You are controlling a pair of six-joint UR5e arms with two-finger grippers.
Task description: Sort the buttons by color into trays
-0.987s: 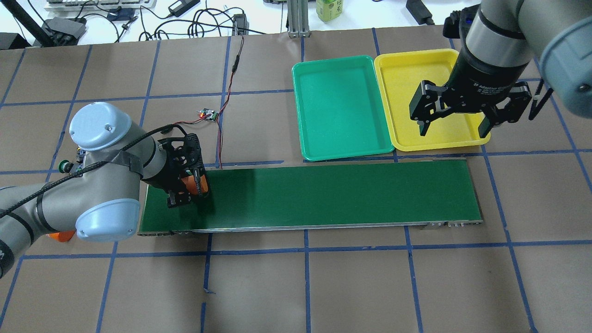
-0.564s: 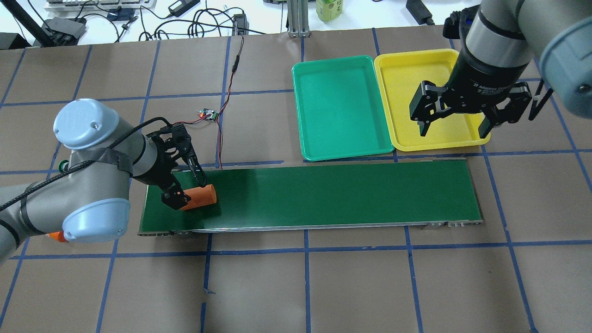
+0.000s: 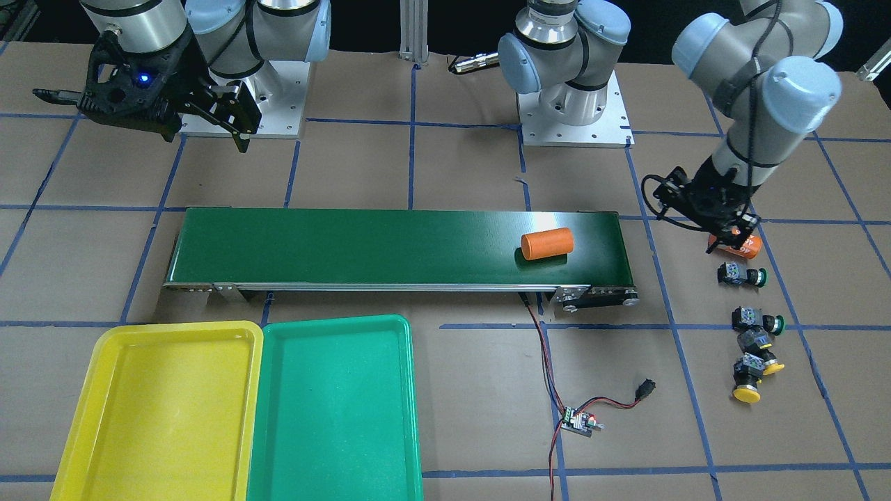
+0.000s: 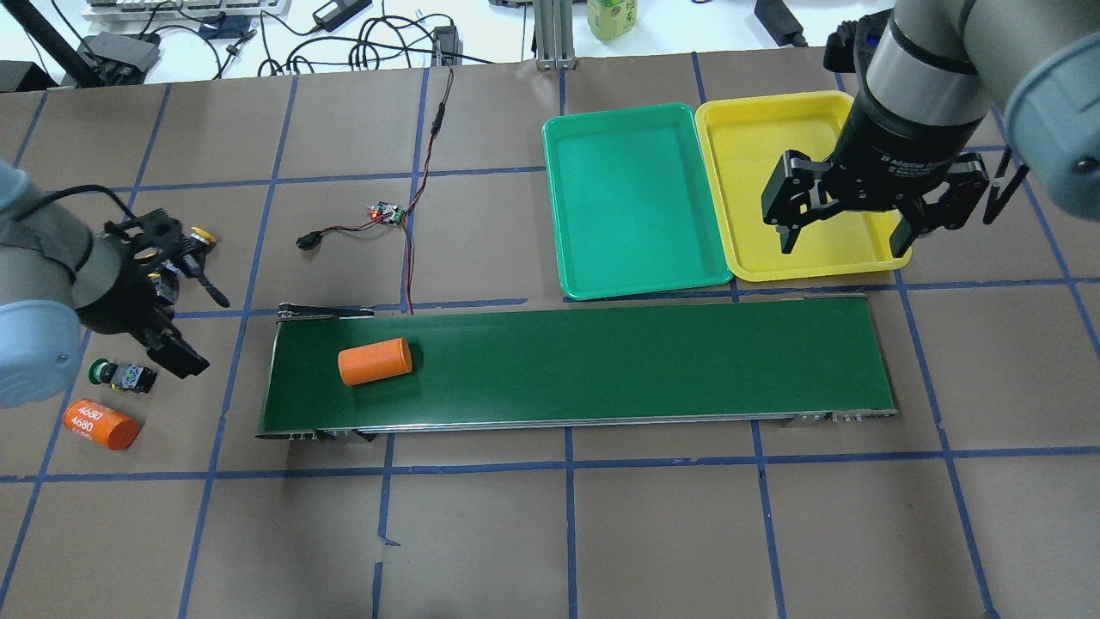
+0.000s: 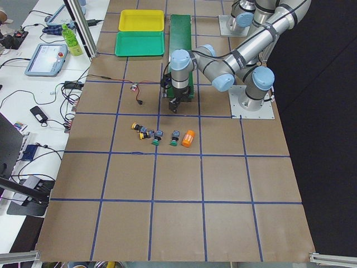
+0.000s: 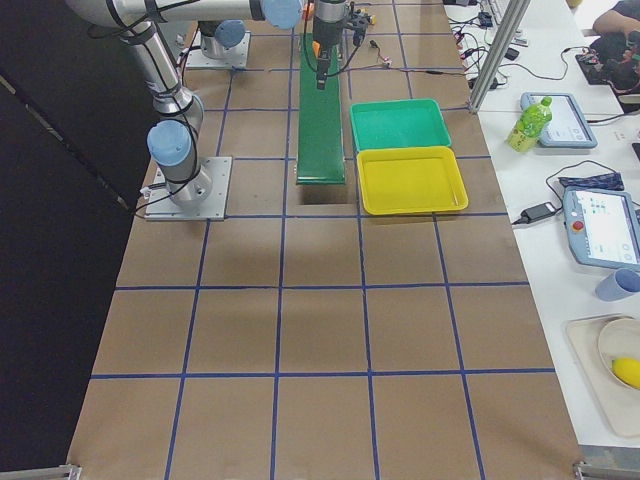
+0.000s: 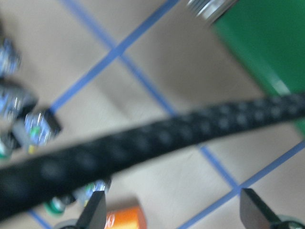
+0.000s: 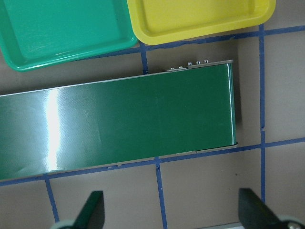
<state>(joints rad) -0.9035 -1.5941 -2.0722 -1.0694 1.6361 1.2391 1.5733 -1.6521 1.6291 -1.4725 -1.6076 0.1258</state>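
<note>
Four buttons lie on the paper beyond the belt's end: two green-capped (image 3: 743, 276) (image 3: 759, 321) and two yellow-capped (image 3: 759, 348) (image 3: 746, 379). Overhead, only one green button (image 4: 120, 375) and one yellow cap (image 4: 202, 239) show beside my arm. My left gripper (image 4: 204, 334) is open and empty above them. The green tray (image 4: 636, 202) and the yellow tray (image 4: 799, 185) stand side by side behind the belt and hold nothing. My right gripper (image 4: 842, 241) is open and empty high above the belt's right end.
The long dark-green conveyor belt (image 4: 601, 365) carries an orange cylinder (image 4: 375, 361) near its left end. A second orange cylinder (image 4: 100, 424) lies on the paper by the buttons. A small circuit board (image 4: 387, 212) with red wires lies behind the belt.
My left gripper let go of the orange cylinder on the belt, then moved left off the belt to above the buttons. The right arm has not moved.
</note>
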